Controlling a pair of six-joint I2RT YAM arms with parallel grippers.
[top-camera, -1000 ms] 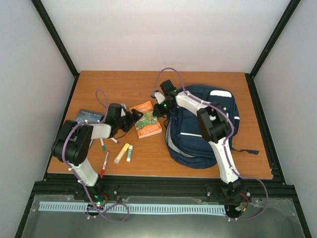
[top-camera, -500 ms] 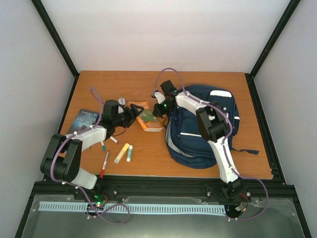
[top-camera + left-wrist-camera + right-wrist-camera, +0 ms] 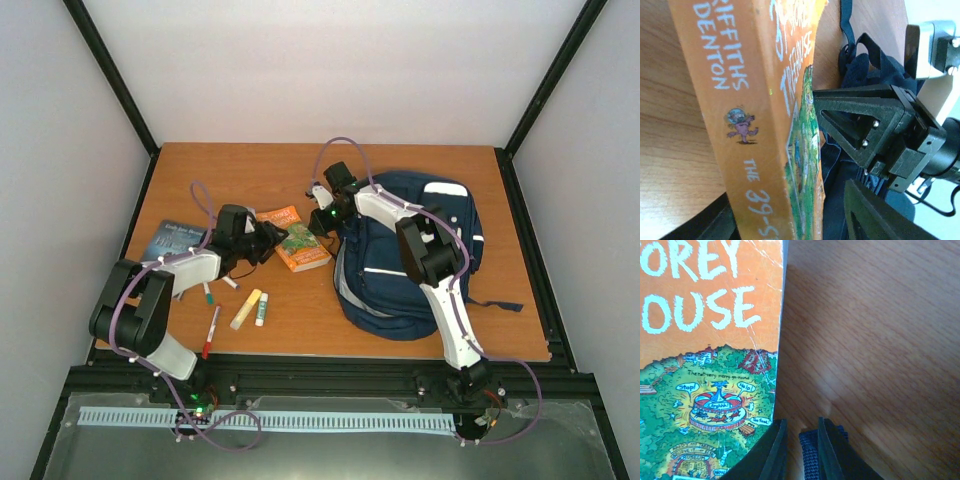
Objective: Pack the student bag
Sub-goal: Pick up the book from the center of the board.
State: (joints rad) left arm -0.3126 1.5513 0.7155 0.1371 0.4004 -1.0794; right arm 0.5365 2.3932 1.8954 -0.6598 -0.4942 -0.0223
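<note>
Since a second ago the left arm has swung in and the orange book [image 3: 296,240] has shifted a little under it, its near edge tipped up off the table [image 3: 250,170]. On my left wrist feed the left gripper [image 3: 272,237] straddles that book: one finger [image 3: 860,125] lies against the cover and the other sits low behind the back cover. The jaws are half-closed around it, but whether they truly bite yet I cannot tell.

The right gripper [image 3: 322,215] has its fingers nearly together, over a loose strip of navy webbing [image 3: 810,455] at the left edge of the student bag [image 3: 410,270]. The bag lies on the right half of the table, just beside the book.

As I judge it, packing has barely begun. Everything I can see is outside the bag: the orange book, a dark blue book [image 3: 180,240] at the far left, a red pen [image 3: 212,330], a yellow highlighter [image 3: 245,309], a small white stick [image 3: 261,309] and a green-tipped marker [image 3: 206,292] (the bag's inside is hidden from me). All of it remains to go in, the orange book first.
</note>
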